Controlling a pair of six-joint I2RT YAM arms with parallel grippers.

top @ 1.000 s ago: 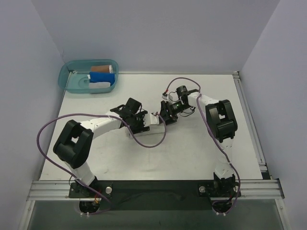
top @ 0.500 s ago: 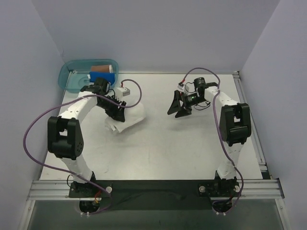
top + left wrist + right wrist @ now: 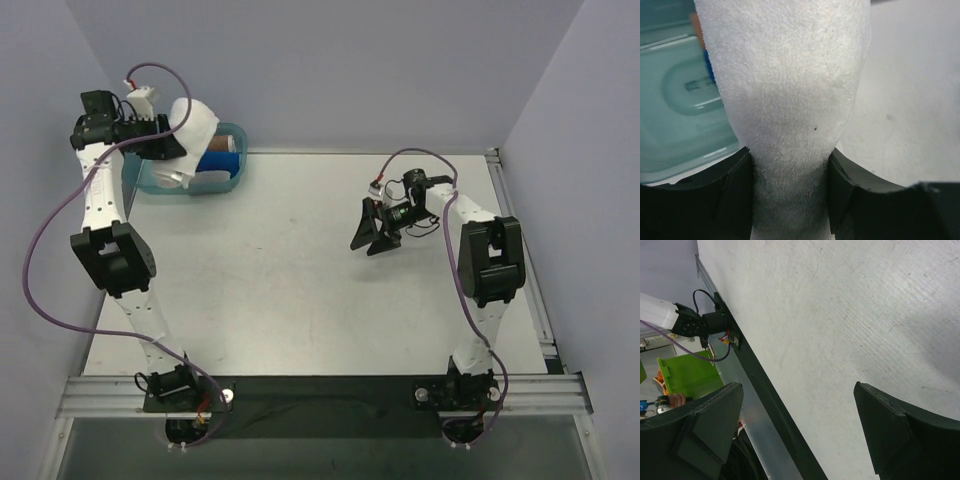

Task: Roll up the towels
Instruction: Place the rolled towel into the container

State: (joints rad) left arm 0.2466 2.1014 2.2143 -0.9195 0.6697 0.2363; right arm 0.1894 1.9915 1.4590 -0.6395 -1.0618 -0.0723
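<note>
Top external view: the left arm reaches up and away, and the left fingers [image 3: 160, 143] are clamped on a rolled white towel [image 3: 195, 125], held in the air. Directly under those fingers and the towel sits a teal bin [image 3: 135, 172] at the far left corner of the worktop [image 3: 300, 300]. In the bin lie a blue towel [image 3: 215, 160], a brown towel [image 3: 222, 143] just beyond it, and a second white towel [image 3: 212, 180] on its near side. Whether the held towel touches any of them cannot be told from above.

Left wrist view: the towel [image 3: 790, 100] fills the gap between the left fingers [image 3: 735, 192], pinched narrow where they press it and bulging wider beyond their tips. The bin [image 3: 670, 100] shows to the left of the fingers and bare worktop [image 3: 910, 100] to the right.

Well apart from all this, the right fingers [image 3: 370, 238] hang over the far right part of the worktop, spread wide with nothing between them. Right wrist view: the right fingers [image 3: 707, 432] stand far apart at the two lower corners, mostly worktop [image 3: 840, 315] showing beyond and between them, with a dark rail [image 3: 765, 405] along its edge to their left.
</note>
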